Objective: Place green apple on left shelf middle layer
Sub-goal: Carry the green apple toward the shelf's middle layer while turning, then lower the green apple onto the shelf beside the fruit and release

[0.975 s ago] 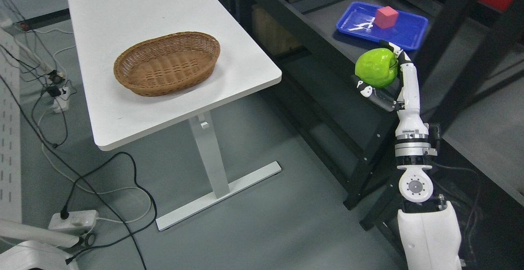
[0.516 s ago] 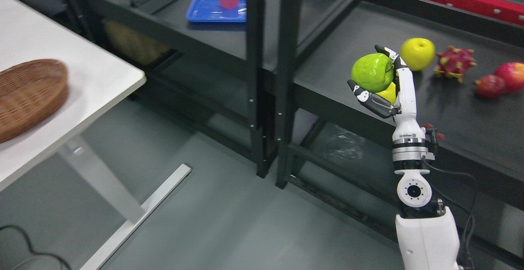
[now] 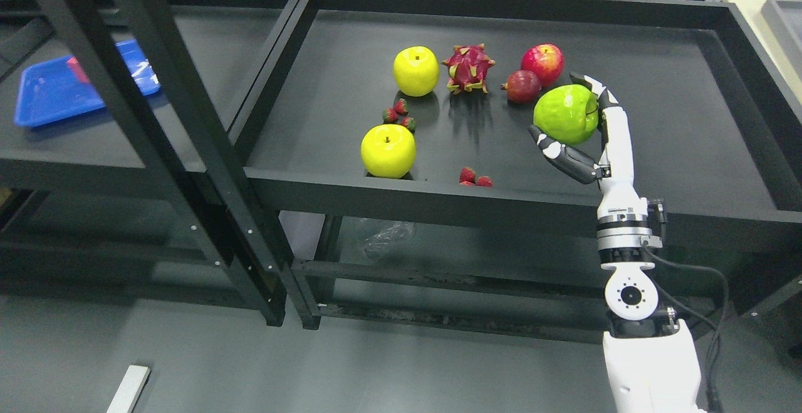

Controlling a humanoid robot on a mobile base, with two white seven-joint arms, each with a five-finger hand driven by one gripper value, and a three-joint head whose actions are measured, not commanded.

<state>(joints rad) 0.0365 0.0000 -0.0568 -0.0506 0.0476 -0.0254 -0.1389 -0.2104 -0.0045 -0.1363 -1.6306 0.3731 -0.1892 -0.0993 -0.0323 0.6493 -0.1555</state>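
Observation:
The green apple (image 3: pixel 564 114) is held up in my right hand (image 3: pixel 579 121), whose white and black fingers curl around it from below and behind. The right arm rises from the bottom right of the head view. Hand and apple hang in front of the black shelf (image 3: pixel 438 193) on the right, over the right part of its middle layer. A second black shelf unit (image 3: pixel 81 162) stands to the left, with a blue tray (image 3: pixel 50 93) on its middle layer. The left arm does not show.
On the right shelf lie two yellow apples (image 3: pixel 388 151), a dragon fruit (image 3: pixel 468 68), a red apple (image 3: pixel 542 63), a dark red fruit (image 3: pixel 522 86) and several strawberries (image 3: pixel 474 178). Black uprights (image 3: pixel 207 150) divide the two shelves. Grey floor lies below.
The whole picture has swept to the right: the white table and basket have left the view and the right shelf fills it. The hand still holds the green apple the same way.

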